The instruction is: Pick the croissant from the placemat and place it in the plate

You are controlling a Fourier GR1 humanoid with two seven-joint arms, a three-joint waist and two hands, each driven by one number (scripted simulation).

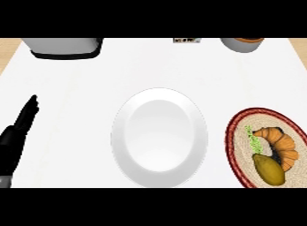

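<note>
— What do we see far left on the bench (71, 88)?
— A grey appliance (63, 47), cut off. Far right we see a pot (243, 44); near right, a yellow-green fruit (269, 170).

Bright, even light falls on the white surface (71, 84), which reads almost flat, with little shading. The plate (159, 136) casts only a faint grey rim of shadow and shows a soft sheen in its well. No hard glare appears. The plate looks stretched taller than wide.
</note>
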